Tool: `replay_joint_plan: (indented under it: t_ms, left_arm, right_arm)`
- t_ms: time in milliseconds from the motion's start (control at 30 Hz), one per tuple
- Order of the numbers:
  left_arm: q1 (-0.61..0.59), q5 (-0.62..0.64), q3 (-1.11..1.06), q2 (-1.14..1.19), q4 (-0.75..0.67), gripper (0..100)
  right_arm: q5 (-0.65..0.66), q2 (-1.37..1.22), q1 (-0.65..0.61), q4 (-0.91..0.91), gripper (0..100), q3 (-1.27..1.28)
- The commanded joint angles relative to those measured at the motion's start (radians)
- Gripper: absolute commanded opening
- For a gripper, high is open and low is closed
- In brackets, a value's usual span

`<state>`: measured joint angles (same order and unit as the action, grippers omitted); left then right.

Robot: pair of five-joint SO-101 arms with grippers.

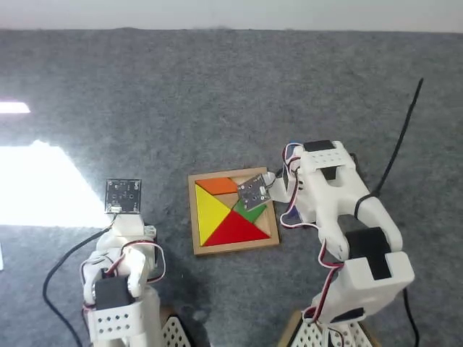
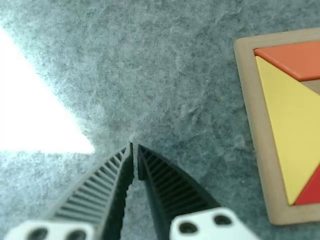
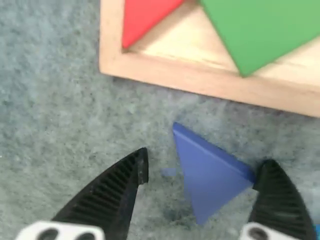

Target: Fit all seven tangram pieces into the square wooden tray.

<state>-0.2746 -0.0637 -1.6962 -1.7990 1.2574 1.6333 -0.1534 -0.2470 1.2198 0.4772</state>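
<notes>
Straddling the blue triangle (image 3: 212, 177) at the tray's (image 1: 235, 248) 3 o'clock, the wide-open empty right hand (image 3: 204, 160) may pinch slanted edges and squirt it across the bench (image 3: 50, 100).

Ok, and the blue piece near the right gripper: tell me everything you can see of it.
The blue piece is a flat triangle, painted wood by the look. It lies on the grey mat, outside the tray, beside its rim, not touching it, between the open jaws of the right gripper; one jaw seems to touch a corner.
</notes>
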Motion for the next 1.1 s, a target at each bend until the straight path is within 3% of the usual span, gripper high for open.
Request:
replay_joint_plan:
  t_ms: [0,133,200,567,800,1067]
  left_arm:
    - [-0.009,0.002,0.013,-0.018,0.003,1]
    - [-0.009,0.002,0.013,-0.018,0.003,1]
    - [-0.009,0.002,0.013,-0.018,0.003,1]
    - [-0.009,0.002,0.013,-0.018,0.003,1]
    - [-0.009,0.002,0.013,-0.018,0.003,1]
    - [-0.009,0.002,0.013,-0.018,0.003,1]
  right_arm:
    - [-0.121,0.028,0.015,-0.022,20.3,-0.012]
    - [-0.262,0.030,0.018,-0.077,6.7,-0.034]
    - [-0.298,0.030,0.018,-0.073,5.7,-0.049]
    - [-0.365,0.035,0.082,-0.071,29.9,-0.100]
    - [-0.327,0.030,0.128,-0.073,31.1,-0.041]
    - [-0.316,0.051,0.079,-0.044,31.4,0.005]
